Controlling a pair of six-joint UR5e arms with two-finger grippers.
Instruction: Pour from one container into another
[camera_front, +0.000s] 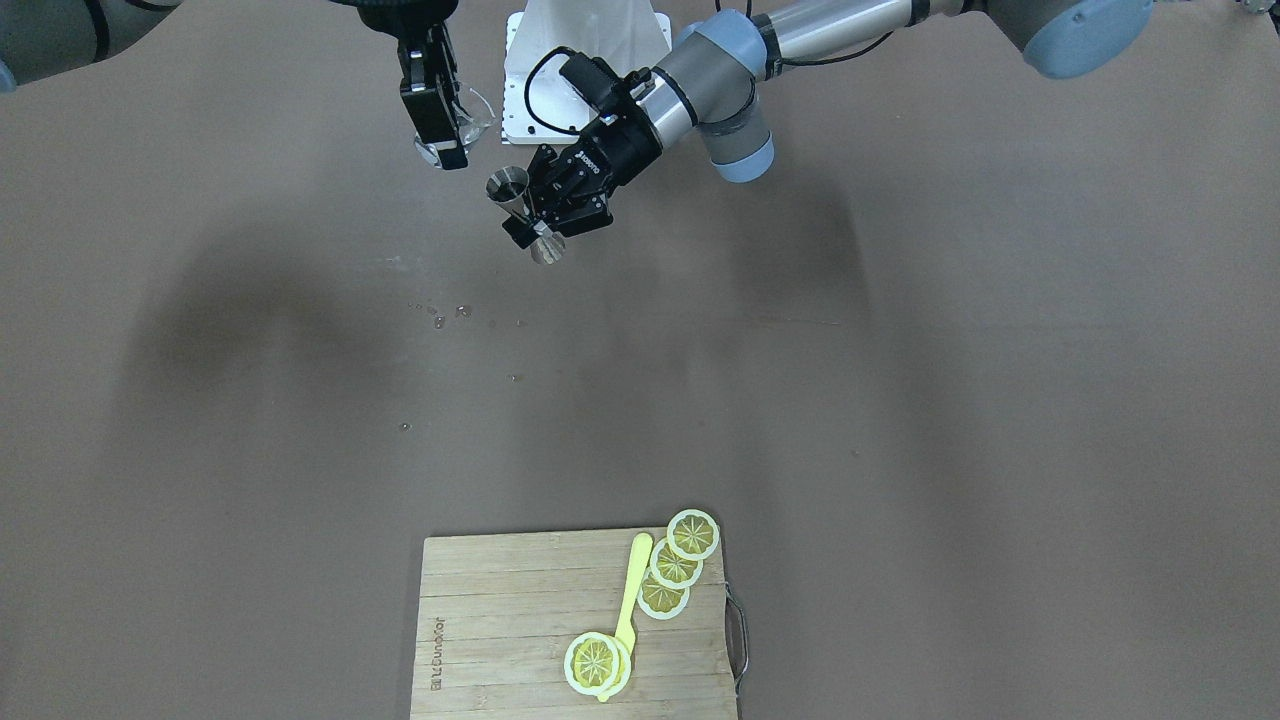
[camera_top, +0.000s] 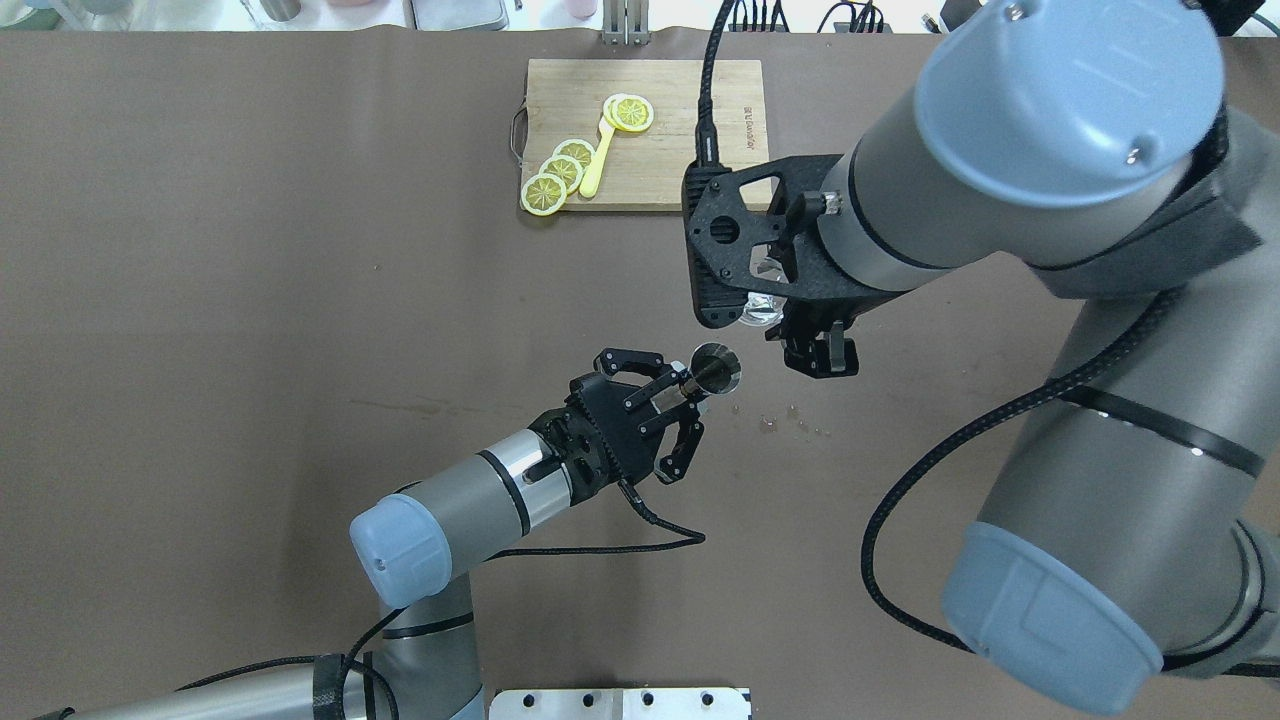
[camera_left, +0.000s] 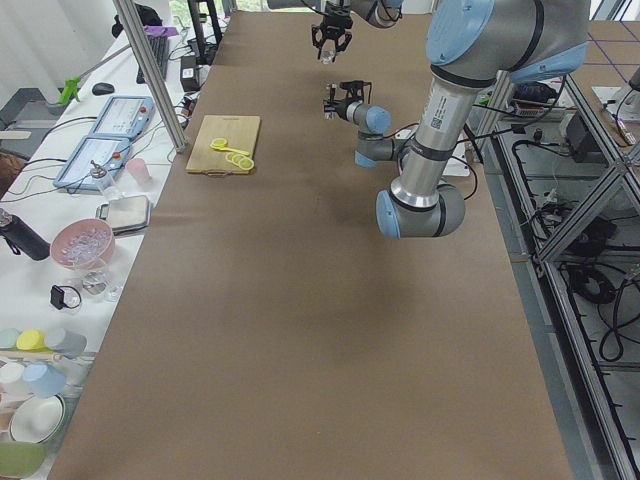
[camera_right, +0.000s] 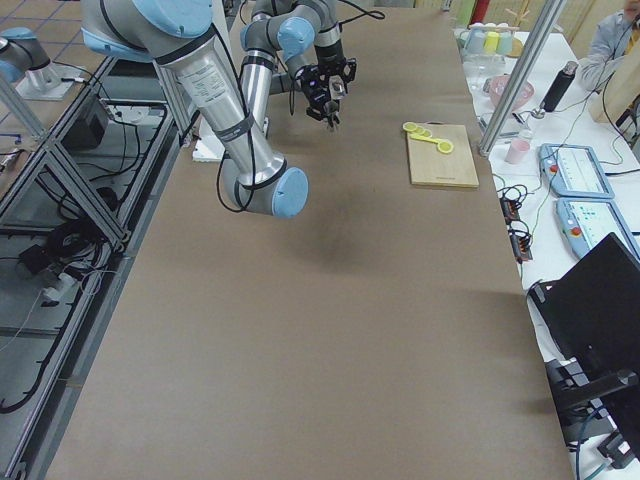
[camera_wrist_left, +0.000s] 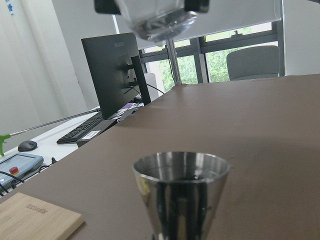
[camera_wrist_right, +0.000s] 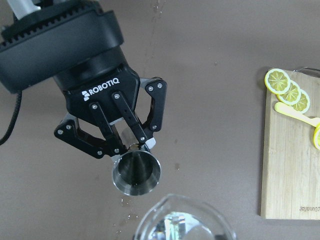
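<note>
**Cup poised above the jigger, pour seemingly complete**

Front-facing view: the brown table (camera_front: 900, 400) carries a wooden cutting board (camera_front: 500, 620) with lemon slices (camera_front: 676, 566) and a yellow spoon (camera_front: 630, 590) at the operators' edge. A few drops (camera_front: 440, 318) lie on the table in front of the arms. Both containers are off the table. The left gripper (camera_front: 540, 218) is clamped on the narrow waist of the steel jigger (camera_front: 508, 188). The right gripper (camera_front: 445, 140) is closed on the glass cup (camera_front: 475, 115), which is tilted and sits higher than the jigger's mouth, just beside it.

Overhead view: the jigger's mouth faces up past the left fingers. The cup is mostly hidden under the right wrist's camera mount (camera_top: 725, 240), near the mouth but not clearly over it.

Side views: both grippers are too small to judge.

Left wrist view: with a monitor (camera_wrist_left: 112, 75) and windows behind, the jigger's rim fills the foreground and the cup's base hangs above it, liquid glinting inside. Whether the jigger holds any liquid I cannot tell.

Right wrist view: the cup's rim sits at the bottom edge, with the jigger's mouth just beyond it.

Lifting and lining up look done. The pour itself seems done too, and the drops suggest some liquid has missed. What probably remains is moving the cup and the jigger apart.
</note>
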